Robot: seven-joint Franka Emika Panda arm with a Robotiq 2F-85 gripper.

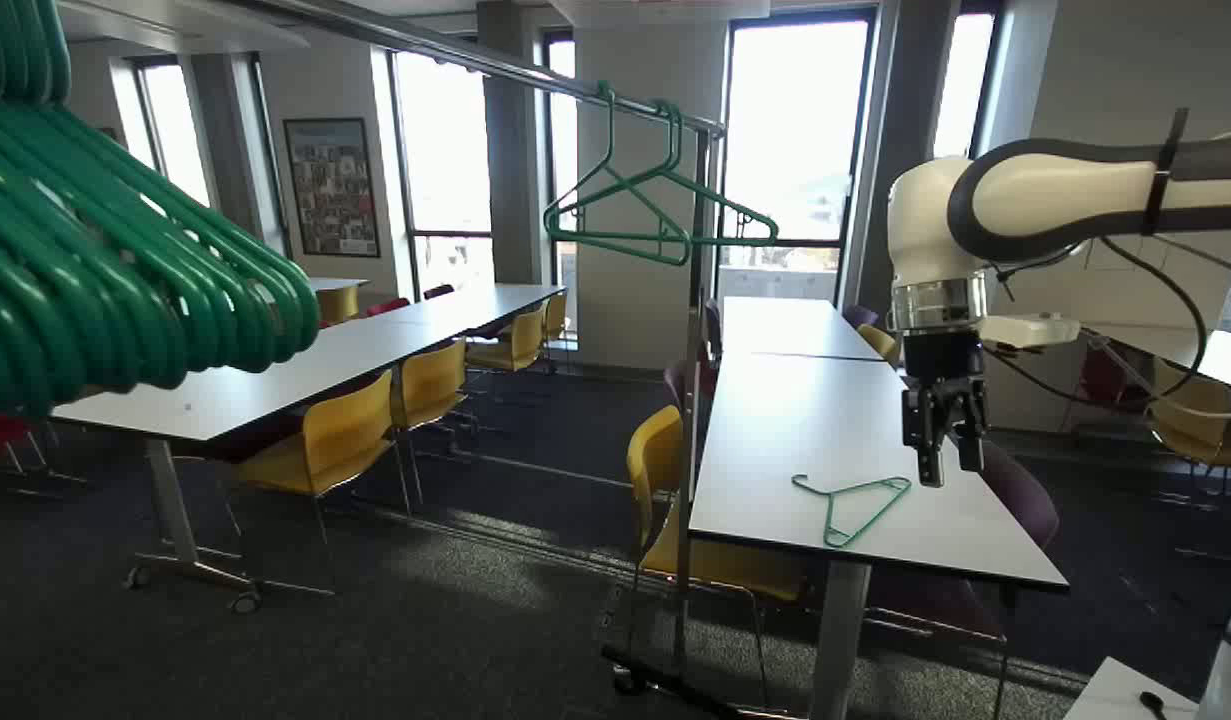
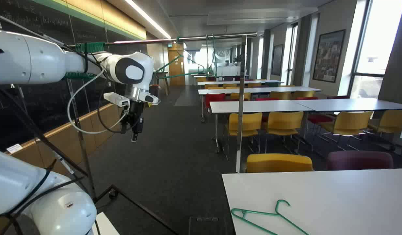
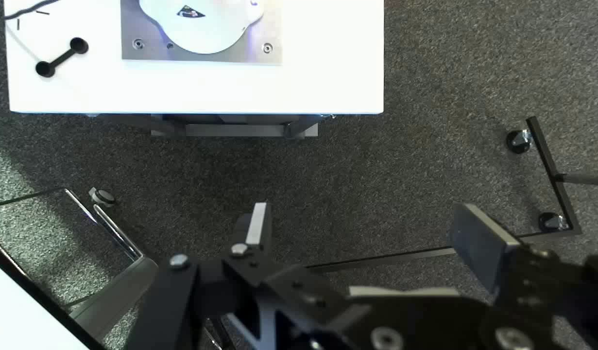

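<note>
Green hanger on the white table; below and well apart from the wide-spread gripper

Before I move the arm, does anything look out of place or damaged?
A green plastic clothes hanger lies on the white rectangular table; that looks odd because the other green hangers in view hang from the shiny metal rail. I see no spill or obvious damage.

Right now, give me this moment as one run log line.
gripper: open, holding nothing, above carpet | loose green hanger: lying on white table | bunched green hangers: hanging from rack rail
</note>
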